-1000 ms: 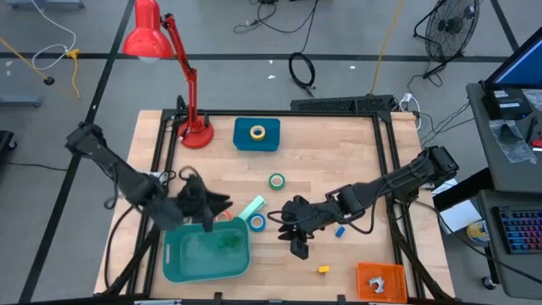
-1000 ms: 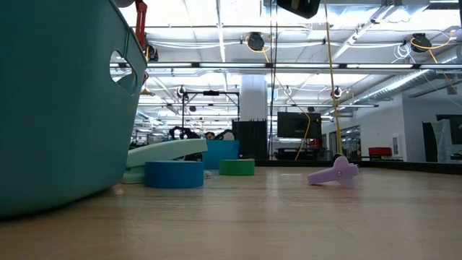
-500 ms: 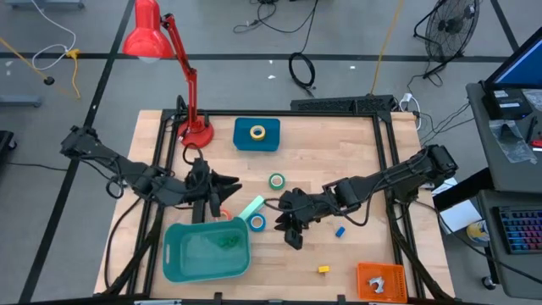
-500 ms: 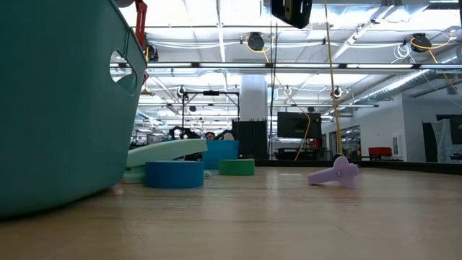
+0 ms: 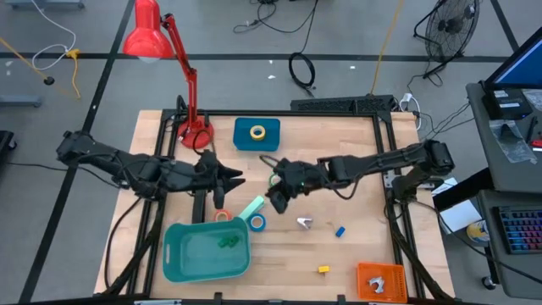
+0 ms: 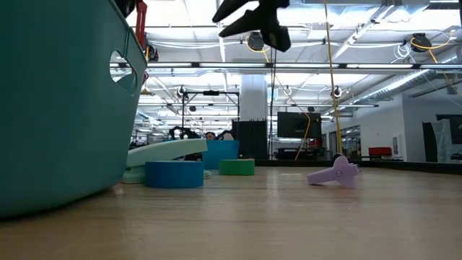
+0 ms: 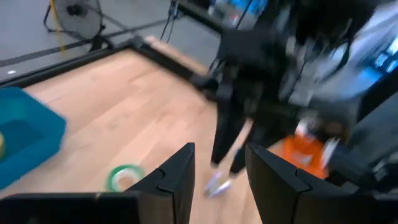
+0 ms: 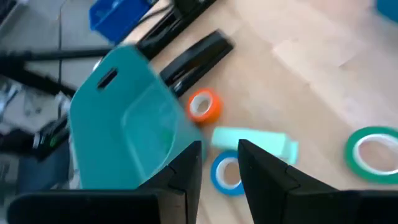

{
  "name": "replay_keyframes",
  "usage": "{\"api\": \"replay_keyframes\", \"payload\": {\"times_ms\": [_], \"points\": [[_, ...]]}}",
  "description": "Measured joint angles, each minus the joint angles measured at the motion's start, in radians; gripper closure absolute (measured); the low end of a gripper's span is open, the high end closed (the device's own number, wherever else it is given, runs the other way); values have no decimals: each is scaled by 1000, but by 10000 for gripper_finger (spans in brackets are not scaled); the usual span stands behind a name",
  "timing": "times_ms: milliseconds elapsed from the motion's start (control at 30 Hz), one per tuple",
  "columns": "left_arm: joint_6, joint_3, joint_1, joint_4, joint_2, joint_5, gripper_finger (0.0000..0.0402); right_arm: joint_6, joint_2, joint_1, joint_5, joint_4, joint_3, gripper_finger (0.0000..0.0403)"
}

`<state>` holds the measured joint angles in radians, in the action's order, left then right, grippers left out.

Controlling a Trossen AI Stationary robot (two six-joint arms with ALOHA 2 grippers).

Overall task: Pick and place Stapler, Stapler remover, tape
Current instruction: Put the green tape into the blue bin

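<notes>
Both claws hang empty above the worktop point(image 5: 356, 161), so this looks like a reach between picks, not a carry. The right claw point(image 5: 277, 194) hovers near the middle, its fingers a little apart with nothing between them, just beside the green tape roll point(image 5: 277, 180). The left claw point(image 5: 227, 181) sits over the left side, fingers likewise parted and empty, with the black stapler point(image 5: 200, 206) lying just beneath and beside it.

The orange tape roll point(image 5: 222, 216), the blue tape roll point(image 5: 257, 222) and a mint-green block point(image 5: 251, 207) cluster at the rim of the teal bin point(image 5: 174, 250). A yellow roll point(image 5: 257, 132) rests in a blue tray point(image 5: 271, 144) at the far edge. A small pale purple piece point(image 5: 304, 223), possibly the staple remover, lies apart to the right.

Next, I judge, the right claw needs to drop over the green roll and straddle its rim before closing; the left could line up lengthwise across the stapler.
</notes>
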<state>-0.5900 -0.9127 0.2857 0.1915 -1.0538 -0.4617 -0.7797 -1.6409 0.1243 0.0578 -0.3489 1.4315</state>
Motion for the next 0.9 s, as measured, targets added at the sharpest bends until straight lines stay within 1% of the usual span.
{"api": "replay_keyframes", "payload": {"times_ms": [100, 200, 333, 433, 500, 600, 667, 733, 833, 900], "points": [[38, 0, -54, 90, 4, 38, 256, -24, 0, -30, 46, 1, 0, 307], [13, 0, -123, 183, 3, 82, 256, -58, 0, -45, 101, 3, 0, 307], [11, 0, -212, 260, 3, 156, 256, -76, 0, -56, 148, -1, 0, 307], [42, 0, -275, 290, -8, 199, 256, -96, 0, -67, 155, -8, 0, 307], [57, 0, -321, 300, -25, 245, 256, -123, 0, -74, 156, -45, 0, 307], [56, 0, -381, 306, -59, 324, 256, -155, 0, -87, 182, -165, 0, 307], [57, 0, -404, 306, -80, 360, 256, -184, 0, -98, 221, -259, -6, 307], [53, 0, -411, 307, -90, 395, 256, -203, 0, -113, 250, -293, -35, 307], [55, 0, -397, 309, -92, 409, 257, -204, -2, -140, 256, -264, -100, 307], [53, 0, -383, 320, -91, 407, 256, -204, -2, -163, 232, -214, -151, 307]]}}
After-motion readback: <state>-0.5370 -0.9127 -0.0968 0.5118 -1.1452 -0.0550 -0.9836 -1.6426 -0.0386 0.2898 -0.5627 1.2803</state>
